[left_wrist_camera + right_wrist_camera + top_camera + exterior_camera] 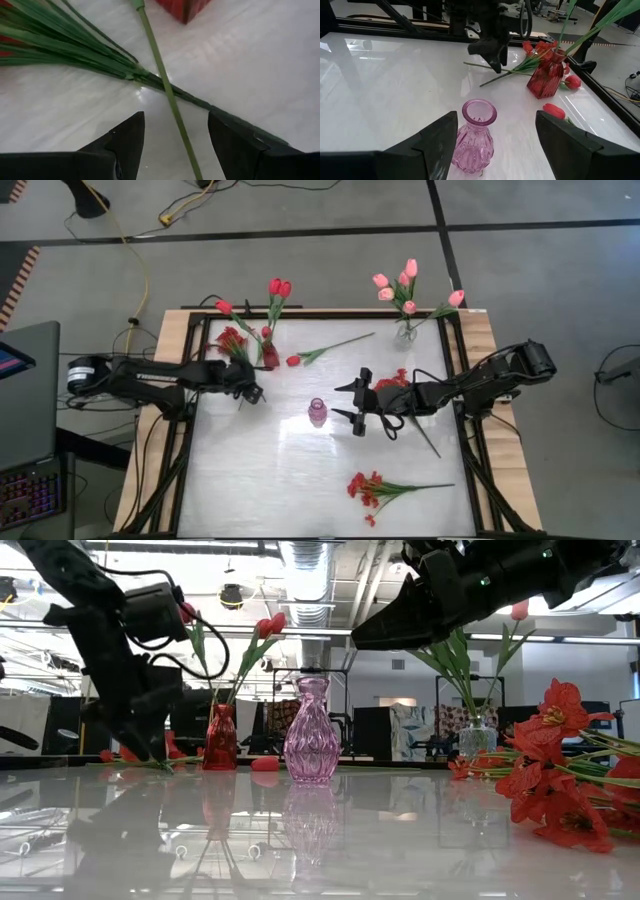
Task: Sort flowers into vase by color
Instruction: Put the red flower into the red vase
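Left gripper (254,393), fingers half open, poised low over the crossing green stems (165,87) of a red blossom bunch (232,340) lying just left of the red vase (270,356), which holds red tulips (279,287). Right gripper (352,402), also partly open and empty, faces the empty pink vase (317,412) at table centre. Clear vase (405,330) at far right holds pink tulips (408,285). One red tulip (294,361) lies beside the red vase; another red bunch (366,488) lies near the front edge; a third (392,378) lies under the right arm.
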